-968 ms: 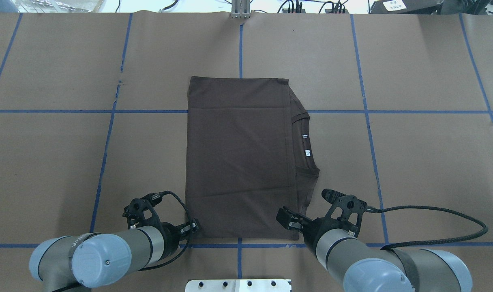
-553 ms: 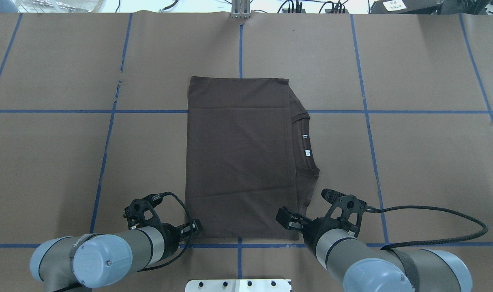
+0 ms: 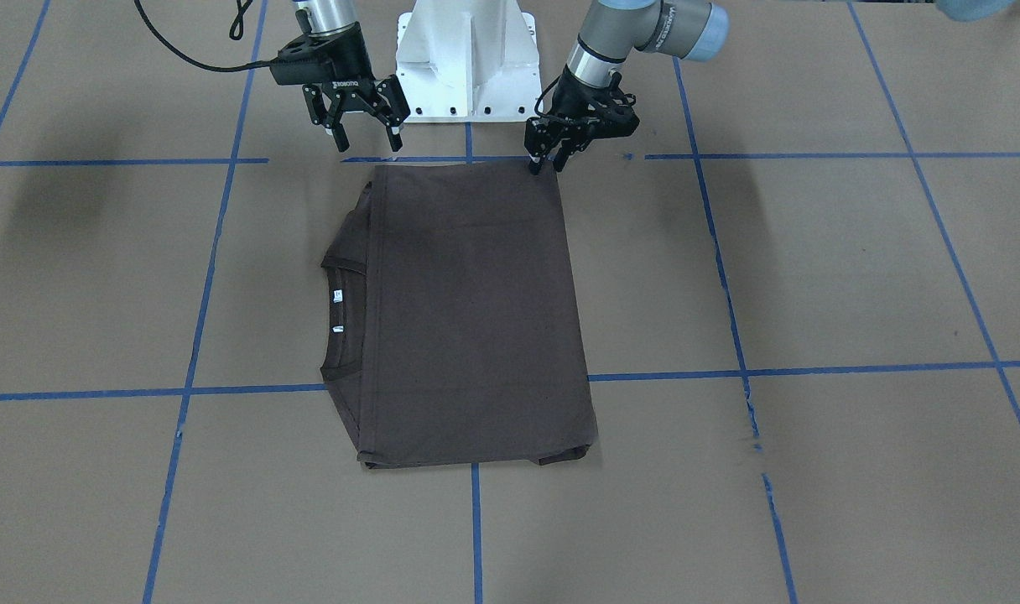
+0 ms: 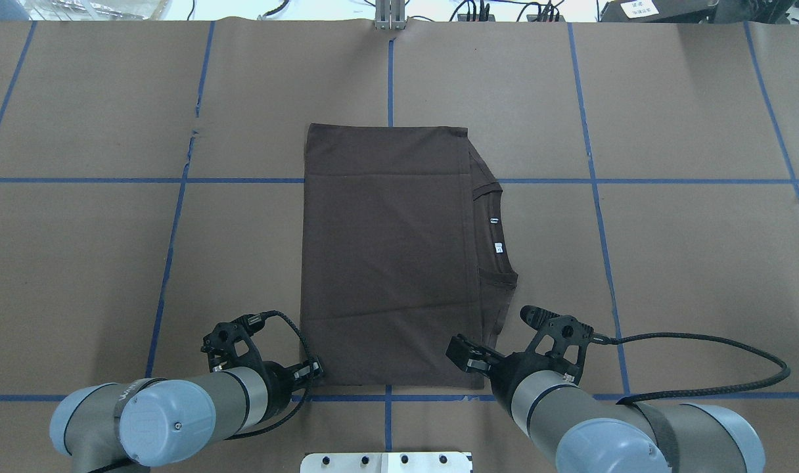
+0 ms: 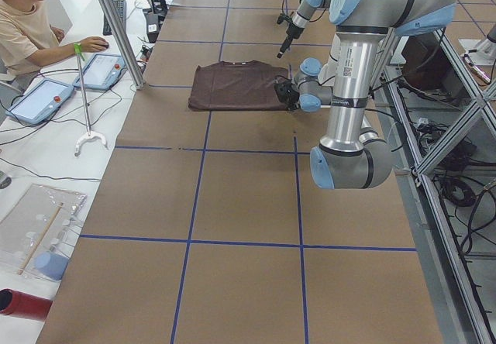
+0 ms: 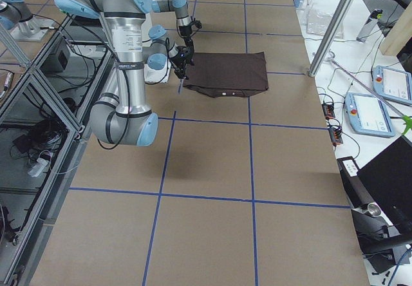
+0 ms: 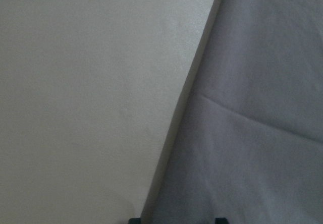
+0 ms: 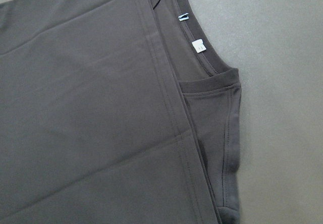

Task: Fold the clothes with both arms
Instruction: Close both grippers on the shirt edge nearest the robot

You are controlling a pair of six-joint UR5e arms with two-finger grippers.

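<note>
brown cotton t-shirt (image 4: 386,263), lying flat in the middle of the desk (image 4: 669,263) as a folded rectangle, with its collar (image 8: 199,65) and a tucked sleeve (image 8: 224,148) peeking out along the right edge. my left end effector (image 3: 546,162) is down at the near left corner, fingers parted, gripping nothing i can see. my right end effector (image 3: 367,138) hovers spread and empty just off the near right corner. risks, as i judge them: pinching only the top layer would peel the fold apart; lifting one side first would skew the cloth; biting too far right could snag that loose sleeve.
</note>
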